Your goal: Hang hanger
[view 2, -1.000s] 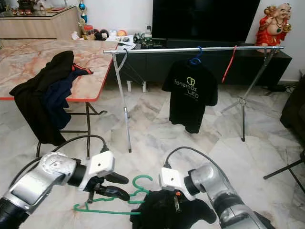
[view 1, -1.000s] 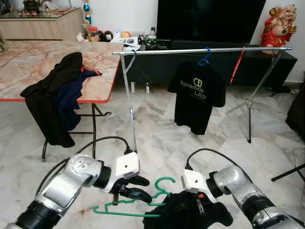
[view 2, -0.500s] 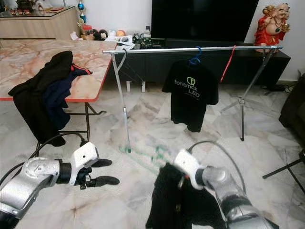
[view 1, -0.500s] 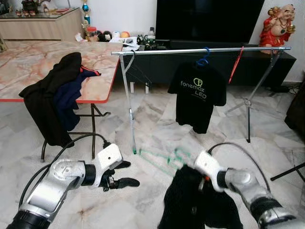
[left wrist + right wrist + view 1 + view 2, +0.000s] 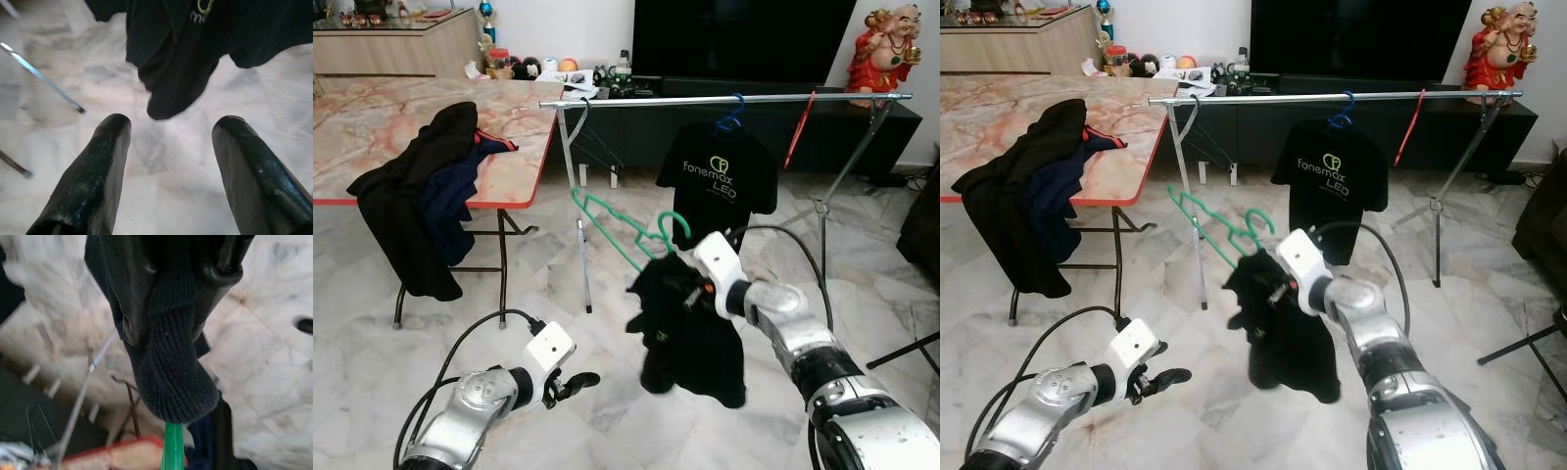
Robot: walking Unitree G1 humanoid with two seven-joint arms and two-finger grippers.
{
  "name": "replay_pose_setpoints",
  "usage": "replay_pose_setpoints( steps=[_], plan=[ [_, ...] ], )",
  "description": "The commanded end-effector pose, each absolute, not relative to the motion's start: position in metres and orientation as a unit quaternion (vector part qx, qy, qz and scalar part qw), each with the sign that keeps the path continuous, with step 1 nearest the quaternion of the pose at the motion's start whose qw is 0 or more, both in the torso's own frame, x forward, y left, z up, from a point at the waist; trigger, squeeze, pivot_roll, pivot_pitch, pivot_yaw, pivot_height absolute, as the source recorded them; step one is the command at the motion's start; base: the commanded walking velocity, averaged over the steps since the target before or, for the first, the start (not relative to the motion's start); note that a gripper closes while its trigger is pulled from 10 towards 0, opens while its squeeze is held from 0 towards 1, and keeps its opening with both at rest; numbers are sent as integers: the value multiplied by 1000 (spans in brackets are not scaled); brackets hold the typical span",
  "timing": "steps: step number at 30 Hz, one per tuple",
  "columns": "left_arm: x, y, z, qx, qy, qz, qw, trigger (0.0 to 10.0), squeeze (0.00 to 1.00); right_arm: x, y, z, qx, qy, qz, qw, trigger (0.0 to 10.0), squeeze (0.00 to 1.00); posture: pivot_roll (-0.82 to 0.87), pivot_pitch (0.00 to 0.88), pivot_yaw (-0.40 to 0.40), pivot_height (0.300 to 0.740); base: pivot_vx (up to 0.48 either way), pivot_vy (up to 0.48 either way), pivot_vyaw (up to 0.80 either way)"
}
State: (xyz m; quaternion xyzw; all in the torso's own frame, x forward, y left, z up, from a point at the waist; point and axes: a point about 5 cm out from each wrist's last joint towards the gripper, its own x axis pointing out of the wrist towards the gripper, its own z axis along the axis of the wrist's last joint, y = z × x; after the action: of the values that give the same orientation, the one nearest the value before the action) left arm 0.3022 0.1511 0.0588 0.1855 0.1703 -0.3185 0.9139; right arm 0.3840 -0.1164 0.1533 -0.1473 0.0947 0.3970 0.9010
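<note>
My right gripper (image 5: 691,293) is shut on the collar of a black garment (image 5: 690,328) that hangs on a green hanger (image 5: 625,225). It holds them up in mid-air in front of the silver clothes rail (image 5: 705,100), below bar height, with the hanger tilted. In the right wrist view the fingers (image 5: 128,289) pinch black knit fabric over the green hanger (image 5: 173,446). A black printed t-shirt (image 5: 717,181) on a blue hanger and a red hanger (image 5: 799,132) hang on the rail. My left gripper (image 5: 578,384) is open, in mid-air, holding nothing.
A marble-top table (image 5: 372,122) with dark clothes (image 5: 416,201) draped over its edge stands at the left. The rail's legs (image 5: 580,245) stand on the marble floor. A dark TV console (image 5: 636,127) and a red statue (image 5: 891,44) are behind it. A black stand leg (image 5: 903,352) lies at the right.
My right gripper has lifted the green hanger and black garment up toward the rail. My left gripper has let go of the hanger and dropped low and left.
</note>
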Motion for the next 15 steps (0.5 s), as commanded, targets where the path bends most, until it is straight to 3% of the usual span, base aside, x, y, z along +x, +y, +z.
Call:
replay_pose_setpoints(
  steps=[1,15],
  plan=[
    [306,151,58,203,164,-306,916,10000,0,388,-108,173,-149,63,406,899,0,0,162,7,-68,740,0,0,0],
    [314,143,42,270,157,-268,911,10000,0,384,-83,182,-146,47,443,883,0,0,155,8,-75,740,0,0,0]
  ],
)
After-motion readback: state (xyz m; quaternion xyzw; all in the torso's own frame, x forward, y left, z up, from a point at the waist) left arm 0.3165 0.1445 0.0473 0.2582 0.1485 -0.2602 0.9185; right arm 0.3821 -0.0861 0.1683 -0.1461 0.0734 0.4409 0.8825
